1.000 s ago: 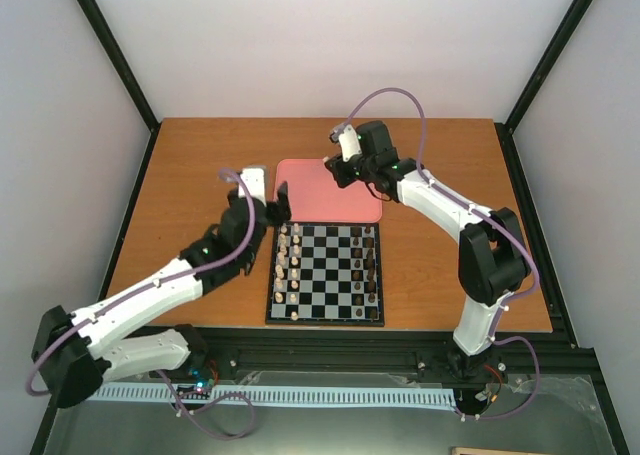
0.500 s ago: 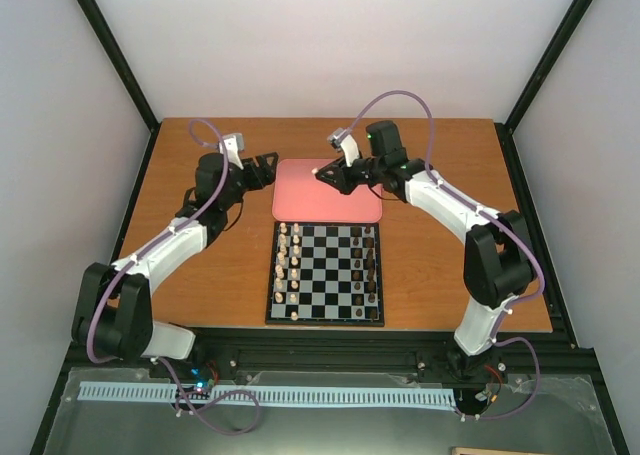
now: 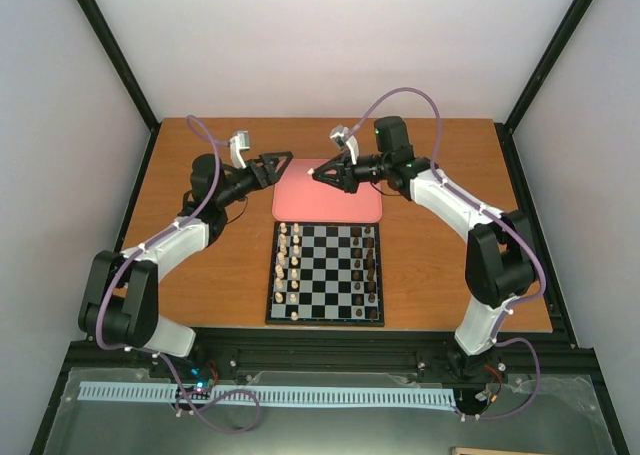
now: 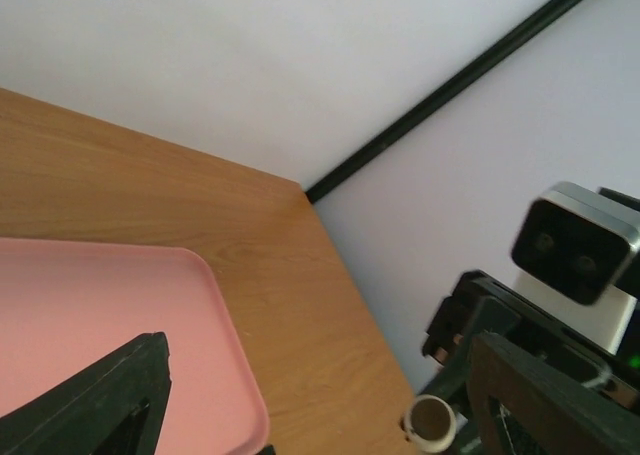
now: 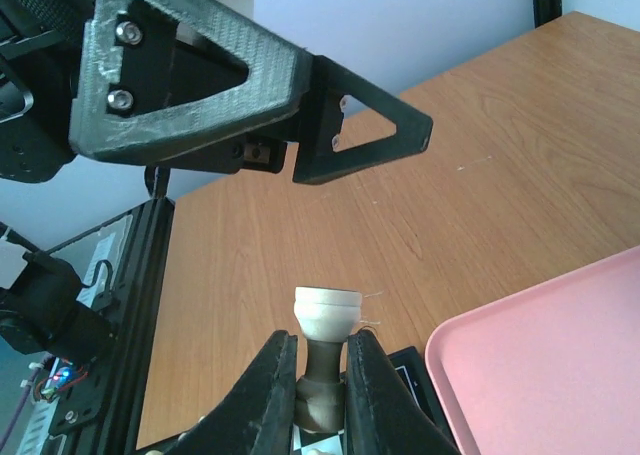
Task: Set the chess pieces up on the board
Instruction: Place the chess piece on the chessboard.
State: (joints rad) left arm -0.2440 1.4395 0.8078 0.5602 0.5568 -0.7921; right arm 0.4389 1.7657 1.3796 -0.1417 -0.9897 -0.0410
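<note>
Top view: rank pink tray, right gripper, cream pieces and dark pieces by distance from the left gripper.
1. Pink tray, just right of the left gripper.
2. Right gripper, over the tray's far left.
3. Cream pieces, left columns of the board.
4. Dark pieces, the board's right columns.

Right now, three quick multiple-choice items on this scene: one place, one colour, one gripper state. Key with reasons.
1. Where does the pink tray lie relative to the chessboard?
A) between it and the arm bases
B) on its far side
C) on top of it

2. What colour is the chess piece in the right gripper?
A) cream
B) dark brown
C) pink

3. The left gripper is:
A) shut on a pawn
B) shut on the tray's rim
C) open and empty

Key:
1 B, the tray sits beyond the board's far edge.
2 A, the right wrist view shows a cream head between the fingers.
3 C, its fingers stand wide apart with nothing between.
</note>
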